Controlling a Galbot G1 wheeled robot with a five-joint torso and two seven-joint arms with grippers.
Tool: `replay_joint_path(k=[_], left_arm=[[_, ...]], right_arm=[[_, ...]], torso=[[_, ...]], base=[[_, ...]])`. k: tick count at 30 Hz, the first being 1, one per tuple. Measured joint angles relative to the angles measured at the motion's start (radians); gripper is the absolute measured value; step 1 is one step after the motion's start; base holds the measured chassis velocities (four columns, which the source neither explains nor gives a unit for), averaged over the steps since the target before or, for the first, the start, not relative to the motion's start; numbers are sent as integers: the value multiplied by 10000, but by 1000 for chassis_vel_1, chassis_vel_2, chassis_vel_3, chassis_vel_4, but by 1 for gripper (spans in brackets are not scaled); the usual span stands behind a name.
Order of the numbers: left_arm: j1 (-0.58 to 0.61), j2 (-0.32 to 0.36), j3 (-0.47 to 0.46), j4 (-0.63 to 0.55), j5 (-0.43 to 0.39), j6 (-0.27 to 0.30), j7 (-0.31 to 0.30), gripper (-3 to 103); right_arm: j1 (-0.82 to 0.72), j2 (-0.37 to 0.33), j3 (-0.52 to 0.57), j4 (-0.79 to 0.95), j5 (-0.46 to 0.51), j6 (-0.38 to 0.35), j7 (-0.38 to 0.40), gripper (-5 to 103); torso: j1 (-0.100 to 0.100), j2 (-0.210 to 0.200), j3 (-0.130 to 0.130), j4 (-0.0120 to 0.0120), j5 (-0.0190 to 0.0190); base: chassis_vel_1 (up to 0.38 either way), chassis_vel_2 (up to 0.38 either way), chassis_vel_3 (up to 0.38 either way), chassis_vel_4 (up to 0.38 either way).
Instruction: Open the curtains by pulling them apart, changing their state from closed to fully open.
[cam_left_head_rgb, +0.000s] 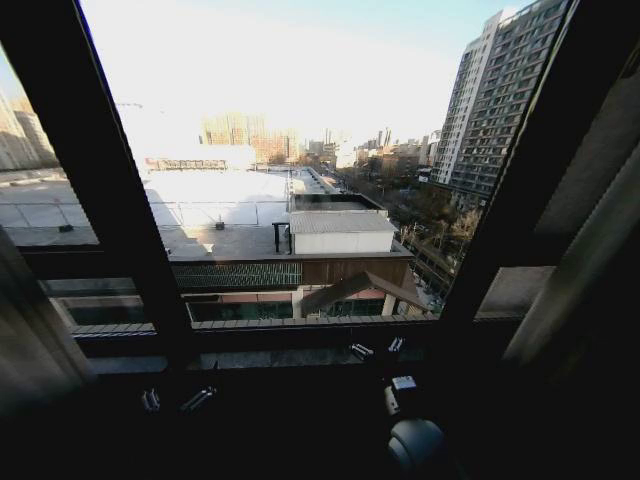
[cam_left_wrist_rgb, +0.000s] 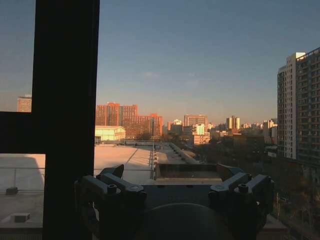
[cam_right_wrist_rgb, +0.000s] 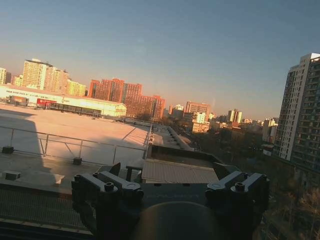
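Head view looks out through a wide window: my two grippers sit low in the dark band under the sill, and the curtains are drawn off to both sides. One panel of the curtains (cam_left_head_rgb: 35, 340) hangs bunched far out beyond my left gripper (cam_left_head_rgb: 175, 400), and the other panel hangs as pale folds far out beyond my right gripper (cam_left_head_rgb: 377, 349), against the edge of the glass. Neither panel touches my fingers; both are well apart from them.

Between the two panels the glass is uncovered. A thick black window frame bar (cam_left_head_rgb: 110, 170) slants up from just above my left gripper, and a second one rises on the far side of my right gripper. Through the glass lie a flat rooftop (cam_left_head_rgb: 215, 195), a small white building (cam_left_head_rgb: 342, 232) and a tall apartment tower (cam_left_head_rgb: 495, 100).

From the left wrist view, my left fingers (cam_left_wrist_rgb: 120, 186) stand spread apart with nothing between them, pointing at the pane with the dark frame bar just beside them. From the right wrist view, my right gripper (cam_right_wrist_rgb: 170, 190) is likewise released, its fingers (cam_right_wrist_rgb: 117, 185) wide and holding nothing, aimed out over the rooftop railing (cam_right_wrist_rgb: 75, 145). Both grippers hang close to the sill, near each other, the right one slightly farther forward toward the glass.
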Motion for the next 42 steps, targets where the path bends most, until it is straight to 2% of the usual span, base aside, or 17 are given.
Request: replay_joint_path(k=[15, 18, 28, 34, 42], left_arm=[[-82, 66, -7, 67, 1, -27, 22, 100], [-128, 89, -13, 120, -12, -28, 22, 100], [-222, 131, -46, 228, -56, -28, 23, 100], [-267, 144, -58, 307, -71, -76, 12, 100], [-456, 285, -135, 411, -171, -58, -231, 100]], right_arm=[[3, 106, 23, -188, -196, 181, -103, 100], [12, 111, 22, -234, -204, 185, -126, 100], [16, 144, -57, -358, -419, 249, -217, 100], [33, 169, -185, -482, -598, 549, -237, 100], [125, 189, -162, -569, -600, 588, -238, 100]], torso=[[1, 1, -2, 0, -8], [2, -1, 1, 0, 3], [1, -1, 0, 0, 0], [2, -1, 1, 0, 0], [2, 0, -1, 3, -9]], base=[[321, 386, -319, -387], [327, 396, -319, -388], [304, 382, -300, -402], [311, 392, -319, -412], [195, 197, -179, -202]])
